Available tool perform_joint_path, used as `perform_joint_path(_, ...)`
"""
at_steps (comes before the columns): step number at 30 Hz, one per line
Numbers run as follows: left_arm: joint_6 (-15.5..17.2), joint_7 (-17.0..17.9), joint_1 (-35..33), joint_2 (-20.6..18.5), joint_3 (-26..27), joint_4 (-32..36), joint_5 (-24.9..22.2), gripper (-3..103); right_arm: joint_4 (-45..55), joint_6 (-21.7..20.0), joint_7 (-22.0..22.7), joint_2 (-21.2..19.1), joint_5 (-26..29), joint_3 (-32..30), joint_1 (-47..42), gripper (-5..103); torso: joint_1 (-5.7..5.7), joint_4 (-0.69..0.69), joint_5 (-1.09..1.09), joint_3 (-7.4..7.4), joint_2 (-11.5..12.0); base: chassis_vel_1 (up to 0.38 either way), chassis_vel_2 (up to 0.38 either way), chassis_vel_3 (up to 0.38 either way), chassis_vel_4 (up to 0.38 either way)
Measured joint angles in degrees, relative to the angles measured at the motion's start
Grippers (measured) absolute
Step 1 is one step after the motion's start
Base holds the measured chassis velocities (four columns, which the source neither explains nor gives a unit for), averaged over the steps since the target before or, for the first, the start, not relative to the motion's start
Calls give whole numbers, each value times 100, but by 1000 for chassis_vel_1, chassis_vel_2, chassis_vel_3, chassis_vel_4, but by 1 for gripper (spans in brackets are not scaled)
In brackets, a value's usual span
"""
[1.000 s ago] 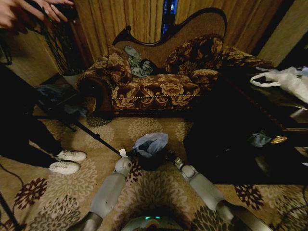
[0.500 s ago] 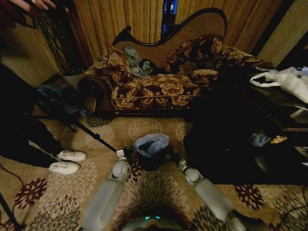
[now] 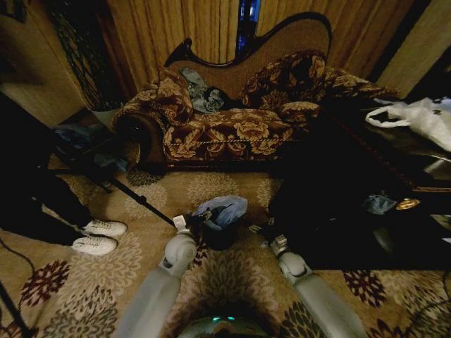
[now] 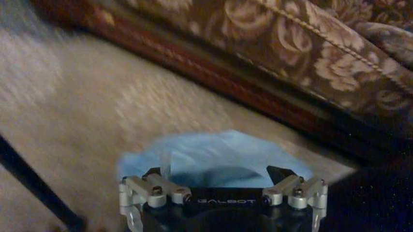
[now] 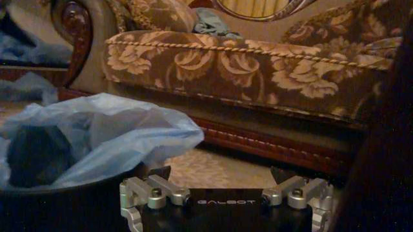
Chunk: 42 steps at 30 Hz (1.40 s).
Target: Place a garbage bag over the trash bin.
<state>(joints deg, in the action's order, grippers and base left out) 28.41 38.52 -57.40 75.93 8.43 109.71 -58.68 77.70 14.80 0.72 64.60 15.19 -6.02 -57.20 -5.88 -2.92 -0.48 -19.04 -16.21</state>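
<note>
In the head view, the trash bin (image 3: 219, 235) is seen standing on the patterned carpet (image 3: 225, 190), in front of the floral sofa (image 3: 232, 120) and just beside the dark low table (image 3: 352, 211) on the robot's right. The garbage bag (image 3: 221, 210) is bunched over the bin's mouth, with its blue film heaped above the rim. The left gripper (image 3: 189, 222) is placed just beside the bin on its left side, close to the bag's edge. The right gripper (image 3: 266, 232) is placed a little apart from the bin on its right, against the table's dark edge. A white plastic bag (image 3: 423, 116) is seen on the table near its far right edge. White sneakers (image 3: 99, 236) are seen on the carpet at the left.

In the left wrist view, the left gripper (image 4: 223, 181) is shown with its fingers spread wide and nothing between them; the garbage bag (image 4: 213, 157) lies just beyond them over the bin's mouth.

In the right wrist view, the right gripper (image 5: 223, 181) is likewise shown spread wide and empty. The garbage bag (image 5: 110, 135) is draped over the trash bin (image 5: 65, 186), and the bin's dark rim is seen below the film, with the sofa (image 5: 245, 67) behind.
</note>
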Motion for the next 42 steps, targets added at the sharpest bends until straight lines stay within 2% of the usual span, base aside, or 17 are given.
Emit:
perform_joint_path(2, 107, 381, 271, 146, -72, -163, -794, 100, -100, 65, 1, 47, -81, -120, -19, 100, 0, 0, 0, 0, 0, 0, 0, 0, 0)
perform_joint_path(3, 107, 381, 271, 146, -72, -163, -794, 100, -100, 65, 1, 47, -81, -120, -19, 100, 0, 0, 0, 0, 0, 0, 0, 0, 0)
perform_joint_path(4, 121, 544, 338, 193, -90, -229, -1025, 100, -134, 79, 1, 62, -90, -132, -17, 100, 0, -1, -1, 0, 0, 0, 0, 0, 0)
perform_joint_path(7, 59, 1346, 531, 336, -101, -390, -1834, 100, -292, 107, 0, 93, -95, -99, 48, 100, 0, 1, 0, 0, 1, 0, 0, 0, 0)
perform_joint_path(8, 59, 1346, 531, 336, -101, -390, -1834, 100, -292, 107, 0, 93, -95, -99, 48, 100, 0, 1, 0, 0, 1, 0, 0, 0, 0)
perform_joint_path(12, -190, 2000, 779, 401, -62, -768, -2428, 100, -479, 159, -20, 119, -89, -77, 134, 100, 0, 1, -1, 0, 1, 0, 0, 0, 0)
perform_joint_path(17, -421, 2316, 1111, 535, -13, -1395, -2712, 100, -626, 197, -20, 160, -82, -53, 223, 100, 0, 1, -2, 0, 1, 0, 0, 0, 0)
perform_joint_path(21, -443, 2222, 1234, 587, -18, -1645, -2746, 100, -725, 223, -23, 176, -74, -22, 282, 100, 0, 0, -1, 0, 1, 0, 0, 0, 0)
perform_joint_path(30, -396, 2071, 1276, 634, -34, -1752, -2854, 100, -806, 226, -20, 175, -28, 94, 414, 100, 0, 1, -1, 0, 1, 0, 0, 0, 0)
perform_joint_path(42, -464, 2338, 1209, 659, -22, -1667, -3114, 100, -933, 150, 43, 183, -16, 401, 598, 100, 0, 1, -1, 0, 1, 0, 0, 0, 0)
